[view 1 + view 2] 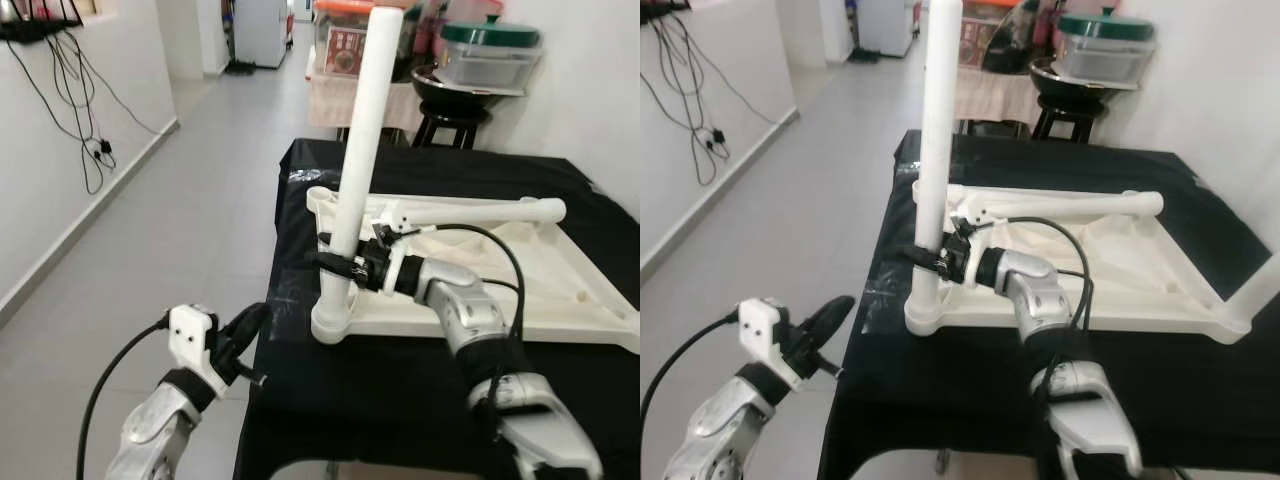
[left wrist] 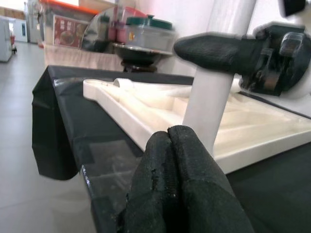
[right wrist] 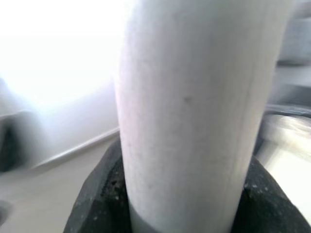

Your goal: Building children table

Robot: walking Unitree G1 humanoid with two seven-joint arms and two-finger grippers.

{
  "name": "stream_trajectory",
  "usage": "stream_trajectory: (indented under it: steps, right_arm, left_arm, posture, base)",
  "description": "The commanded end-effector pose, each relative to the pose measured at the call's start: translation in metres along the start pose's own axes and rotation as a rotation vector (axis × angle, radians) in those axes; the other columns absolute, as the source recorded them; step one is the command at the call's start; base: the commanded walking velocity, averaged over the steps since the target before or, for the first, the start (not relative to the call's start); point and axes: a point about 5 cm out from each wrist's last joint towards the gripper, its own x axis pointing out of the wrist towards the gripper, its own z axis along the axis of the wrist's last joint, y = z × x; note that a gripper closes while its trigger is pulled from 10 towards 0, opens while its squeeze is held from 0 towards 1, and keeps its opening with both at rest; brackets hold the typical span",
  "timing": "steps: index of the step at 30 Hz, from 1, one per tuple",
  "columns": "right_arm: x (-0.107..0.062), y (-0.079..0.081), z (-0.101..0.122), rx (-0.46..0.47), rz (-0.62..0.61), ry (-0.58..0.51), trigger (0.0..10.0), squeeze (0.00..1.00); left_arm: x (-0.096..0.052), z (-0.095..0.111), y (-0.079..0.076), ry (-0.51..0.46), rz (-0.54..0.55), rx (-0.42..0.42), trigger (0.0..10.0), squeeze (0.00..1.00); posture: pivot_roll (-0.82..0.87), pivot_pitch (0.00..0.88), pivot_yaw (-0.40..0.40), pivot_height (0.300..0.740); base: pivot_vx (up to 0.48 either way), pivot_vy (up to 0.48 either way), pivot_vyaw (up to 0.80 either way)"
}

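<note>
While the right gripper (image 1: 338, 262) clamps the upright white leg (image 1: 358, 150), the left gripper (image 1: 243, 325) sits pressed together

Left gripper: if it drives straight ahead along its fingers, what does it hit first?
Most likely the upright white table leg, low down where it meets the upturned tabletop. The left gripper, fingers shut, points at it over the black cloth's corner. Depth is unclear; it could slip just beside it.

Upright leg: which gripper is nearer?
Right. The right gripper is clamped around the upright leg low down, above its socket. The left gripper hangs shut off the table's near-left edge, apart from the leg.
</note>
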Motion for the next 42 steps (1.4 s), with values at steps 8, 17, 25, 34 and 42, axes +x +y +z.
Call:
stream_trajectory:
  steps: [8, 17, 25, 34, 42]
  right_arm:
    - [-0.005, -0.009, -0.044, -0.012, -0.076, 0.307, 0.0, 0.0]
    - [0.013, -0.011, 0.024, 0.029, 0.231, 0.085, 10.0, 1.0]
    - [0.014, -0.031, 0.057, -0.075, 0.584, 0.05, 10.0, 0.0]
    - [0.024, -0.032, 0.067, -0.019, 0.686, 0.086, 9.4, 0.0]
    - [0.021, -0.034, 0.056, 0.018, 0.736, 0.088, 0.0, 0.0]
  left_arm:
    - [0.003, 0.0, 0.001, 0.012, -0.024, -0.004, 10.0, 0.0]
    - [0.004, -0.001, 0.0, 0.007, -0.009, -0.001, 10.0, 0.0]
    - [0.007, -0.002, -0.001, 0.009, -0.009, -0.001, 10.0, 0.0]
    - [0.007, -0.003, -0.002, 0.011, -0.007, 0.002, 10.0, 0.0]
    - [0.007, -0.003, -0.003, 0.009, -0.007, 0.0, 10.0, 0.0]
  posture:
    - [0.02, 0.0, -0.074, 0.74]
    - [0.03, 0.0, -0.077, 0.74]
    - [0.06, 0.0, -0.094, 0.74]
    - [0.07, 0.0, -0.099, 0.74]
    - [0.07, 0.0, -0.1, 0.74]
  base:
    - [0.0, 0.0, 0.0]
    - [0.0, 0.0, 0.0]
    - [0.0, 0.0, 0.0]
    - [0.0, 0.0, 0.0]
    - [0.0, 0.0, 0.0]
